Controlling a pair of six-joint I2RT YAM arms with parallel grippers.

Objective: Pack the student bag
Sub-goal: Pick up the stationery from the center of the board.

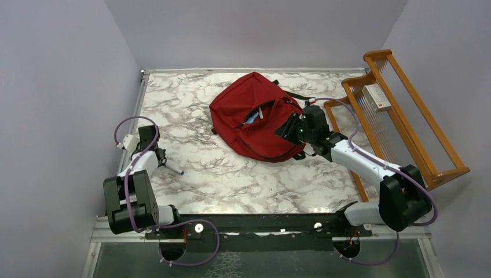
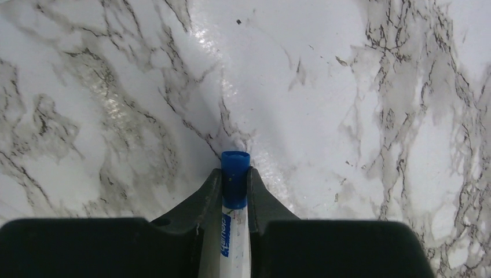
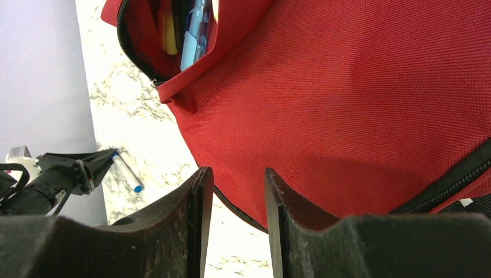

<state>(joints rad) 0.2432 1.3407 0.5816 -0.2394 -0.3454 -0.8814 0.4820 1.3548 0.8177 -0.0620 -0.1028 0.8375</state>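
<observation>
The red student bag (image 1: 257, 116) lies on the marble table (image 1: 231, 174) at the back centre, its front pocket unzipped with pens (image 3: 193, 35) showing inside. My left gripper (image 1: 164, 162) at the left is shut on a white pen with a blue cap (image 2: 235, 191), held just above the table; the pen also shows in the top view (image 1: 174, 169) and in the right wrist view (image 3: 127, 172). My right gripper (image 1: 288, 128) is open and empty at the bag's right side, its fingers (image 3: 200, 197) by the bag's lower edge (image 3: 324, 127).
A wooden rack (image 1: 399, 116) stands at the right edge of the table with a small white box (image 1: 377, 97) on it. Grey walls close in the left, back and right sides.
</observation>
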